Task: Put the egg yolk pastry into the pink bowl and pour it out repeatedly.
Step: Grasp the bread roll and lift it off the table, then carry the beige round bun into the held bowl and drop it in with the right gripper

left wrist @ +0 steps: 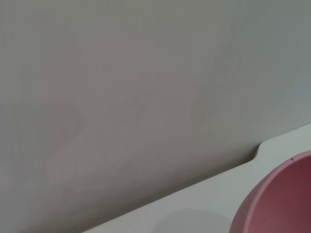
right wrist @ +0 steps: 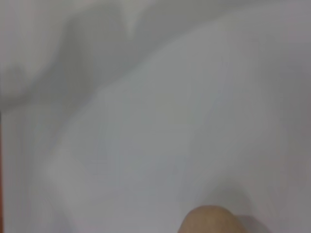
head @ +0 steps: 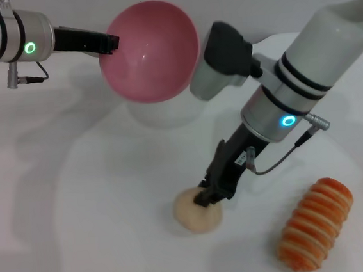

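The right claw (head: 208,196) sits down on the pastry (head: 198,211) at the counter's (head: 82,235) six o'clock, fingers apparently closing on its top, though whether they truly grip I cannot tell. The left claw (head: 109,42), clenched on the rim, holds the bowl (head: 149,49) tilted aloft at twelve o'clock. This looks like the pickup step; next calls for lifting the pastry clear and carrying it up into the bowl, away from the striped roll (head: 315,224) at four o'clock.

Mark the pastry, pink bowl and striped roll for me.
pastry (head: 194,213), head view, bare top left of the gripper
pink bowl (head: 150,49), head view, inner wall
striped roll (head: 317,224), head view, middle of its upper side
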Controlling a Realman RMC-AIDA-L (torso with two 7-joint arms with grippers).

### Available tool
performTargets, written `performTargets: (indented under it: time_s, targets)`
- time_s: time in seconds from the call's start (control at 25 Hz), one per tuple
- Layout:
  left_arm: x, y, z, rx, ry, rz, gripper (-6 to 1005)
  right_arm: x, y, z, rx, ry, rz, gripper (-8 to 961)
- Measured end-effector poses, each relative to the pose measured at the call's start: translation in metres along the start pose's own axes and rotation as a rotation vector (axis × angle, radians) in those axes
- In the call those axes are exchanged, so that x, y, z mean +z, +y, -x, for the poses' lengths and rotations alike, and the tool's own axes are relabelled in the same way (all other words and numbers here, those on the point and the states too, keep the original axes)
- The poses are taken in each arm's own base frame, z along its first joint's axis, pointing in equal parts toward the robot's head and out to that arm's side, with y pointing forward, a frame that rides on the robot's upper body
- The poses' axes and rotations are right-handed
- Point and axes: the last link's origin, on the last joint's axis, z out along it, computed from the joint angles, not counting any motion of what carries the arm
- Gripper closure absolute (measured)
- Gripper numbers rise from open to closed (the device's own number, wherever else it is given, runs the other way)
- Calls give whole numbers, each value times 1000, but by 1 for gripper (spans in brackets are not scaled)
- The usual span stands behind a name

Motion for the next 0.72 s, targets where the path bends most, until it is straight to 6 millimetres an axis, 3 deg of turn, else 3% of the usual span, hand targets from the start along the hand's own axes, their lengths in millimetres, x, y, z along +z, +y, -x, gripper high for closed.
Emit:
performTargets:
  time_s: [0.16, 0.24, 0.28, 0.32, 0.52, 0.72]
  targets:
    - [0, -1, 0, -4, 4, -3, 879, -26, 10, 11, -35, -116, 45, 777]
    - [0, -1, 0, -5, 4, -4, 879, -51, 17, 18, -74, -216, 72, 784]
    - [0, -1, 0, -5, 4, -4, 879, -83, 23, 22, -122, -339, 102, 788]
    - [0, -1, 1, -6, 3, -3, 879, -83, 23, 22, -122, -339, 102, 792]
    - [1, 1, 2, -9, 2, 1, 878, -150, 28, 18, -181, -575, 104, 817]
    - [4, 6, 1, -2, -3, 15, 878, -176, 17, 5, -170, -738, -15, 850]
